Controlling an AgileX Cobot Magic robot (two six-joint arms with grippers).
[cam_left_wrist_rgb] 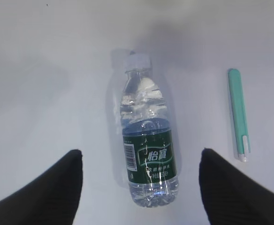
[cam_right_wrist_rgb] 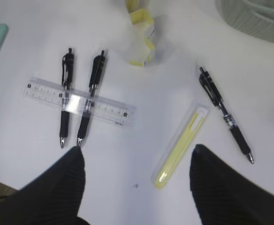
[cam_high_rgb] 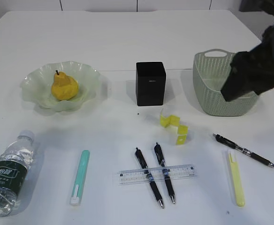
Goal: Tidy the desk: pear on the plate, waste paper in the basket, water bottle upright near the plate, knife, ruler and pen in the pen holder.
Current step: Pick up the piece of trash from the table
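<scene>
The left gripper [cam_left_wrist_rgb: 139,187] hung with jaws spread above the lying water bottle [cam_left_wrist_rgb: 146,140], gripping nothing. The right gripper [cam_right_wrist_rgb: 137,187] was likewise spread, empty, over the yellow knife [cam_right_wrist_rgb: 181,146]. Taking the pen holder [cam_high_rgb: 150,83] as landmark: the pear [cam_high_rgb: 64,86] sat on the plate [cam_high_rgb: 34,84] to its left, the basket [cam_high_rgb: 212,75] stood right, and the ruler [cam_high_rgb: 156,174] lay in front, across two pens [cam_high_rgb: 148,177].

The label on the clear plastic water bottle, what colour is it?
Dark green with white print, on the clear plastic water bottle; clearest in the left wrist view.
</scene>
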